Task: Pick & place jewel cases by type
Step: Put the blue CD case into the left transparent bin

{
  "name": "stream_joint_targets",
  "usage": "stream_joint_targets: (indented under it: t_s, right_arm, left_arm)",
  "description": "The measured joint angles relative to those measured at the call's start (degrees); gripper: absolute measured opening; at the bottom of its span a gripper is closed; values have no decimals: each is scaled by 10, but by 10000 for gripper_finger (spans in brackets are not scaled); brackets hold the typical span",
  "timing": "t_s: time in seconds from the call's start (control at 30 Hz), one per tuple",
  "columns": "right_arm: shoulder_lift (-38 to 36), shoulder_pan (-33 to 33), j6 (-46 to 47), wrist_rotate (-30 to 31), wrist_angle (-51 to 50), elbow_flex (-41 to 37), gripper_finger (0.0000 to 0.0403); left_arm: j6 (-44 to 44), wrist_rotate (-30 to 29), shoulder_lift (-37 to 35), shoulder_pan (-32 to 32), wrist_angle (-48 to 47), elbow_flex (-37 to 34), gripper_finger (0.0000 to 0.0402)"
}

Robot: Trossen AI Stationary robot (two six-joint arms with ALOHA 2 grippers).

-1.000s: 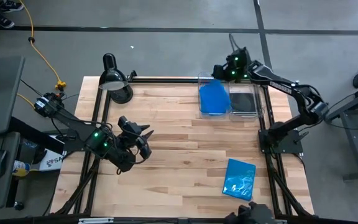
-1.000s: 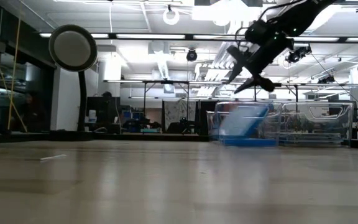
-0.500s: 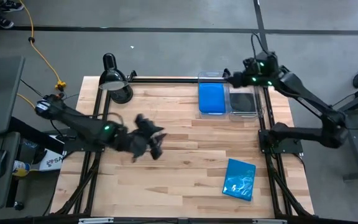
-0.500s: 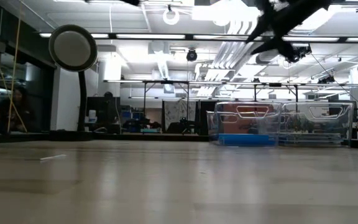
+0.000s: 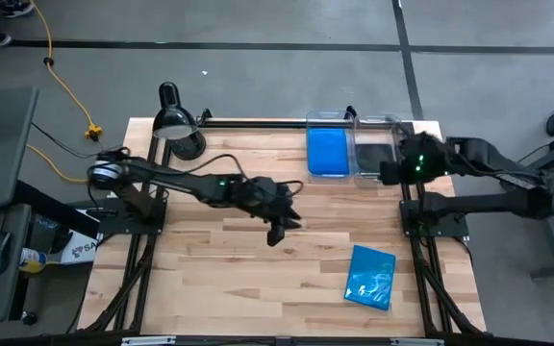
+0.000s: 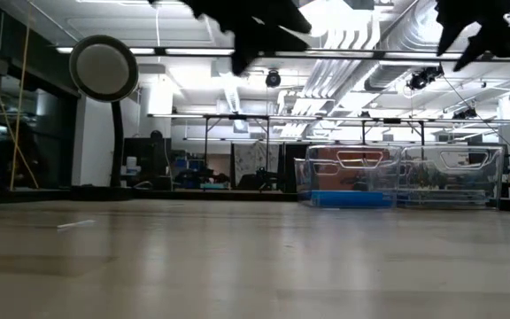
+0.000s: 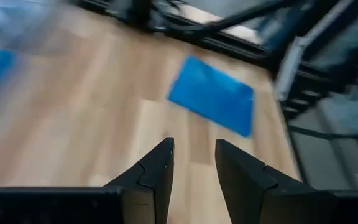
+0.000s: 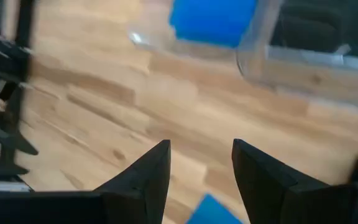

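The light wooden slatted table (image 5: 258, 259) is carrying two clear plastic bins side by side at its far edge; the left clear bin (image 5: 330, 120) is holding a bright blue rectangular jewel case (image 5: 330, 152), while the right clear bin (image 5: 378, 120) is showing a glossy black square case (image 5: 373, 154), partly hidden by the right arm; another blue rectangular case (image 5: 370, 276) is lying loose near the front right corner; the left gripper (image 7: 192, 163) is hanging over the table's middle, fingers parted and empty; the right gripper (image 8: 199, 163) is hovering beside the bins, fingers apart, carrying nothing; blur is smearing both wrist views.
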Motion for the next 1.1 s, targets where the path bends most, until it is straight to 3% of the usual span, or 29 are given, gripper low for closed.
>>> stream_joint_targets:
  t_s: [0.1, 0.2, 0.5, 0.8, 0.93, 1.1]
  right_arm:
    - [20, 74, 72, 11, -17, 0, 158]
    - [57, 142, 125, 8, -19, 0, 156]
    - [218, 358, 286, -59, -25, 0, 151]
    - [300, 562, 568, -72, -18, 0, 151]
    - [336, 615, 631, -112, 1, 0, 151]
    - [388, 632, 642, -123, 29, 0, 155]
  left_arm:
    - [0, 82, 40, 13, 50, -1, 117]
    - [-2, 119, 64, 15, 101, 1, 117]
    - [33, 172, 73, 37, 105, 0, 117]
    - [64, 206, 73, 40, 101, 0, 117]
    - [66, 204, 73, 40, 101, 0, 117]
    - [76, 202, 83, 40, 107, 1, 117]
